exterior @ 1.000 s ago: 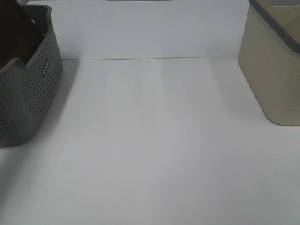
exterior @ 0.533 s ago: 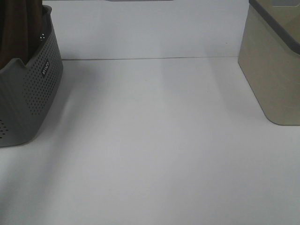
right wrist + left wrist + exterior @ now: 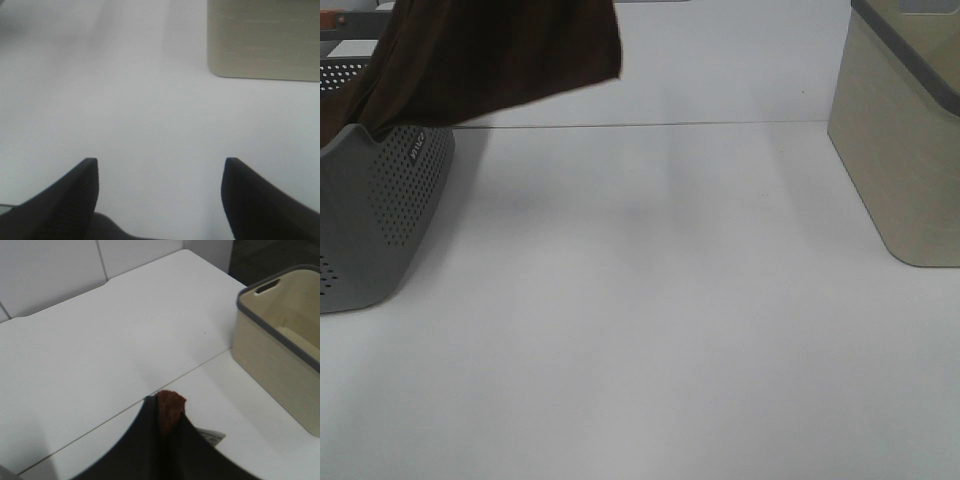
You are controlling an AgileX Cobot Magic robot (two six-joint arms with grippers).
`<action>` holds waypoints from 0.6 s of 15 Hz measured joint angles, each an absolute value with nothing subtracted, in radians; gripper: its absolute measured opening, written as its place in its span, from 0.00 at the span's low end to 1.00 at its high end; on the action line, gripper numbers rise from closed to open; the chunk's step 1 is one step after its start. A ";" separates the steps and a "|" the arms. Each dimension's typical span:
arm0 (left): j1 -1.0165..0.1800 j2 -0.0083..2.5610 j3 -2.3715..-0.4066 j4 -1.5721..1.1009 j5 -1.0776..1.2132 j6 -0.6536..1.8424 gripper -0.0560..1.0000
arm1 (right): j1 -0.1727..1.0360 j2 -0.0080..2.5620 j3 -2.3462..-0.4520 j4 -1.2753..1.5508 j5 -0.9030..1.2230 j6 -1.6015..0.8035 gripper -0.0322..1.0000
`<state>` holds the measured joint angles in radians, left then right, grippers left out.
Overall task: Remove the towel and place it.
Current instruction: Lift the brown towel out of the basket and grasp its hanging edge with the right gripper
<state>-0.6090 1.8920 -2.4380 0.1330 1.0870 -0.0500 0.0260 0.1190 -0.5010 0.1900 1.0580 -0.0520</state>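
Left end effector (image 3: 167, 406), seen from its own wrist camera, is closed: its two dark fingers meet at a point and pinch a small reddish-brown tuft of the towel (image 3: 170, 415). A small white tag (image 3: 210, 436) shows just beside one finger. Beyond the pinched tuft lies the white desk (image 3: 100, 345), crossed by a thin seam, and further off stands a beige bin (image 3: 280, 355) with a grey rim and a handle slot.

From the high camera, the towel (image 3: 500, 55) is a large dark brown cloth hanging in the air at the upper left, and its top runs out of view. It drapes above the grey perforated basket (image 3: 380, 200), which stands at the left edge of the desk (image 3: 650, 330). The cloth's left part comes down to the basket's rim, while its lower right corner hangs free over the desk, just beyond the basket. Whether any of the cloth lies inside the basket cannot be told. The beige bin (image 3: 900, 150) stands at the far right, well apart from the towel and the basket.

Right end effector (image 3: 161, 165) is open, its two dark fingers spread wide with bare white desk between them. It hovers over the desk, with the beige bin (image 3: 265, 40) ahead of it.
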 joint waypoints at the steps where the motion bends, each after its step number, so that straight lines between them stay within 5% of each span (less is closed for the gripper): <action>1: -0.653 1.892 -2.438 0.133 1.090 -0.042 0.05 | 0.026 0.170 -0.501 0.238 1.042 -0.076 0.67; 4: -0.762 1.892 -2.438 0.133 1.102 -0.027 0.05 | 0.026 0.361 -0.512 0.433 1.000 -0.304 0.67; 9: -0.811 1.892 -2.438 0.120 1.102 -0.027 0.05 | 0.026 0.752 -0.512 0.991 0.841 -1.099 0.67</action>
